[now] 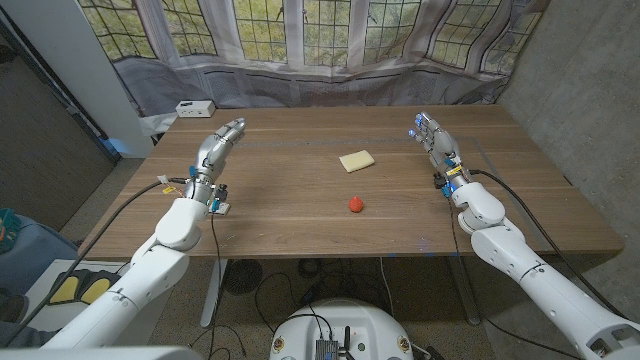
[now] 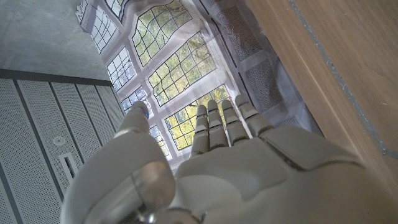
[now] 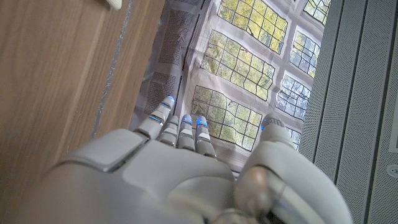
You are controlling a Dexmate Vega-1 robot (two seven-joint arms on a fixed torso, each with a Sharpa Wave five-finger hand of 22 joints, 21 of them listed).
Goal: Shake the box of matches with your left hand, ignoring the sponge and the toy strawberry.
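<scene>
Nearest of the things, the small red toy strawberry (image 1: 356,204) sits on the brown wooden tabletop (image 1: 300,225) towards the front middle. The pale yellow rectangular sponge (image 1: 356,160) lies just beyond it. Both are to be left alone.

The white left hand (image 1: 218,148) hovers over the left part of the tabletop with its fingers (image 2: 219,124) stretched out straight and holding nothing. The white right hand (image 1: 432,135) stands over the far right side in the same way, fingers extended and empty.

The only likely box of matches is the small box on the left part of the tabletop, just beside the left wrist. It is too small in the head view to be sure of that.

The step in hand appears to be the reach. To do it well, the left hand should travel back and down to the box and stay away from the middle things. It should spread thumb and fingers around the box's long sides and close firmly, since a loose hold could let the box slip during the shake. It should lift clear of the edge before shaking.
</scene>
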